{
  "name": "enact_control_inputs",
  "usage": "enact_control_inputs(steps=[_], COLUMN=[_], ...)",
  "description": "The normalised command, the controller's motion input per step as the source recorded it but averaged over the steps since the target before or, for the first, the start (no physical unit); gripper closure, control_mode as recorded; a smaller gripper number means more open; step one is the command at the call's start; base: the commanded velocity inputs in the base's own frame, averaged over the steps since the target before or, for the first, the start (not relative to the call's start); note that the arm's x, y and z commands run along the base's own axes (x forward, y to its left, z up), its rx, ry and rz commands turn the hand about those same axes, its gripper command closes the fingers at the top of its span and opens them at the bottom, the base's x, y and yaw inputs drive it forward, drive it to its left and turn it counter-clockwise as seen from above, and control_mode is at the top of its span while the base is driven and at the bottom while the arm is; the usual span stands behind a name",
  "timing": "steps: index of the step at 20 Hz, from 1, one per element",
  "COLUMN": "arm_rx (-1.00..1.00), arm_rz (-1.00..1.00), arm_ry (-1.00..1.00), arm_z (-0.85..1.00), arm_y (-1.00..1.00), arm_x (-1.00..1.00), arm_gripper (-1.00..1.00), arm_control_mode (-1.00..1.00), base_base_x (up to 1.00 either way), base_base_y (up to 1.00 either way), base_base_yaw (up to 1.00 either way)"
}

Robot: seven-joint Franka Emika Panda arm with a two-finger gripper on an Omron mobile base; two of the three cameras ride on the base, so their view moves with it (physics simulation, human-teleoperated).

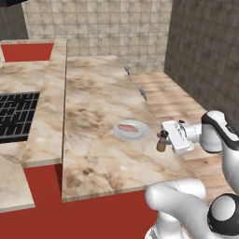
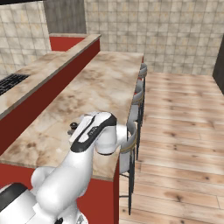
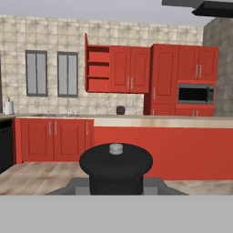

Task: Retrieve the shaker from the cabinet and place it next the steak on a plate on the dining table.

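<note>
Gripper (image 1: 162, 141) is pinching the shaker (image 1: 161, 140) between its jaws, holding it upright over the dining table (image 1: 93, 140) edge. The plate (image 1: 132, 129) with the steak (image 1: 128, 127) is sitting just beyond the jaws, so retrieval from the open cabinet (image 3: 98, 68) looks done. Remaining: setting it down next to the steak and releasing.

brown shaker (image 1: 162, 141) with a dark cap; pinkish-red steak (image 1: 127, 127) on a white plate (image 1: 140, 134); beige-brown veined marble tabletop (image 1: 93, 107) over a red base; red cabinet (image 3: 98, 68), upper middle.
</note>
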Motion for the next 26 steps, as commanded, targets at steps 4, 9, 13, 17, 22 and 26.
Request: enact_control_inputs(steps=[4,9,13,17,22,26], arm_rx=[0.0,-0.01,0.0,0.0,0.0,0.0], arm_rz=[0.0,0.0,0.0,0.0,0.0,0.0], arm_ry=[-0.01,-0.05,-0.05,-0.02,0.0,0.0], arm_z=[-0.18,-0.16,-0.22,-0.22,-0.25,-0.19], arm_y=[0.01,0.02,0.05,0.04,0.01,0.0], arm_x=[0.31,0.29,0.31,0.32,0.31,0.24], arm_gripper=[1.0,1.0,1.0,1.0,1.0,1.0], arm_control_mode=[-1.0,-1.0,-1.0,-1.0,-1.0,-1.0], base_base_x=[0.0,0.0,0.0,0.0,0.0,0.0], base_base_y=[0.0,0.0,0.0,0.0,0.0,0.0], base_base_yaw=[0.0,0.0,0.0,0.0,0.0,0.0])
